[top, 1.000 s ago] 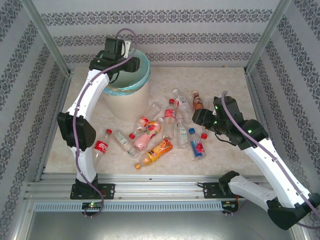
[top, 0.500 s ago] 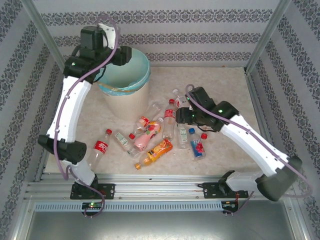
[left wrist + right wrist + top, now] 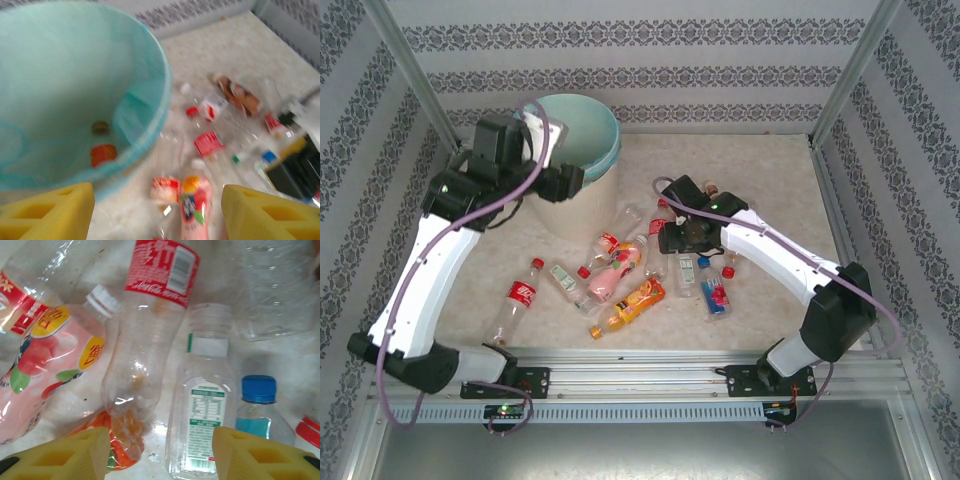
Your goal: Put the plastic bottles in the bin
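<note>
The bin (image 3: 582, 150) stands at the back left, lined with a blue-green bag. Inside the bin (image 3: 60, 90) lies a red-labelled bottle (image 3: 103, 154). Several plastic bottles (image 3: 640, 265) lie heaped mid-table, and one red-labelled bottle (image 3: 520, 297) lies apart at the left. My left gripper (image 3: 568, 183) hangs by the bin's front rim. In its wrist view that gripper (image 3: 157, 220) is open and empty above a pink bottle (image 3: 195, 205). My right gripper (image 3: 665, 235) hovers over the heap. In its own view it (image 3: 160, 460) is open, above a red-labelled bottle (image 3: 145, 340) and a green-and-white-labelled bottle (image 3: 202, 400).
Metal frame posts (image 3: 410, 80) and patterned walls close in the table on three sides. A rail (image 3: 640, 375) runs along the near edge. Bare tabletop (image 3: 770, 180) lies right of the heap.
My left arm has swung back from over the bin toward its front left. My right arm has reached left over the heap, and its jaws have narrowed.
</note>
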Motion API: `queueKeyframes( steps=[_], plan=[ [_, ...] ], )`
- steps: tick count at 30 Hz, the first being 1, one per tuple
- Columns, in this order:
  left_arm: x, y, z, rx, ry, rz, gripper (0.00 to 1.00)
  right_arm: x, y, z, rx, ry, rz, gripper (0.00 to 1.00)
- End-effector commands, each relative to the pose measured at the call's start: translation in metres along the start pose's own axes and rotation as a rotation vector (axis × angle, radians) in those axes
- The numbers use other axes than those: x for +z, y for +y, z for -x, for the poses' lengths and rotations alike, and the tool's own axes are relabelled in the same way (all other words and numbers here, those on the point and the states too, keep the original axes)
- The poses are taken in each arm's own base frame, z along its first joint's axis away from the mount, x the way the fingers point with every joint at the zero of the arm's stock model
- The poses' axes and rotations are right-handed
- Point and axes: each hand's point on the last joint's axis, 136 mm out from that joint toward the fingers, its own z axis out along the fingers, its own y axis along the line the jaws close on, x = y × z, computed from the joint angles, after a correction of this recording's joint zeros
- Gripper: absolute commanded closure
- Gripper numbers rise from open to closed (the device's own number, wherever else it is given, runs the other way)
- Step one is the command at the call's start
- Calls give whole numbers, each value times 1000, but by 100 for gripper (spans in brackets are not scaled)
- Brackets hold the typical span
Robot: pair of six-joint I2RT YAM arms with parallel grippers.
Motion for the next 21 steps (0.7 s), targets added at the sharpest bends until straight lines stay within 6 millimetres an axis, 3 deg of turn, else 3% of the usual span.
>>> queueKeyframes(
  steps=[1, 4, 8, 14, 21],
  plan=[
    [-9, -24, -40, 76, 73, -62, 31, 9, 3, 1, -19, 7, -8, 41],
    [-7, -41, -69, 95, 98, -112, 31, 24, -6, 15, 2, -7, -60, 40],
    [-5, -49, -87, 80, 95, -142, 31, 49, -7, 27, 32, 14, -93, 39],
    [-8, -42, -91, 90, 76, -103, 30, 82, -2, 30, 76, 47, -96, 38],
    [-14, -40, -87, 130, 50, -92, 29, 105, 1, 24, 99, 86, -98, 39]
  ],
)
